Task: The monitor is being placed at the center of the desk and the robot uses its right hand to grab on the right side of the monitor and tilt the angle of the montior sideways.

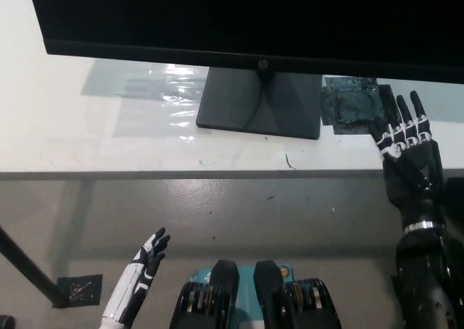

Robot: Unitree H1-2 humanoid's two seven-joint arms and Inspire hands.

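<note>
The fingers of the black right hand are seen extended and spread apart, released, with nothing grasped; pale metallic segments are visible across their knuckles. The hand is held palm-down at the right of the frame, its tips reaching over the front edge of the desk and lying over the edge of a patch of dark, crinkled tape stuck to the desk surface. The monitor is found across the top of the frame, a wide, flat black panel with a thin bezel, apart from the hand. It is carried on a rectangular, matte dark-grey base set near the middle of the smooth white desk. A glossy, wrinkled clear film is seen on the desk left of the base. The white left hand is rested at the lower left, low over the grey floor, fingers loosely apart and holding nothing.
</note>
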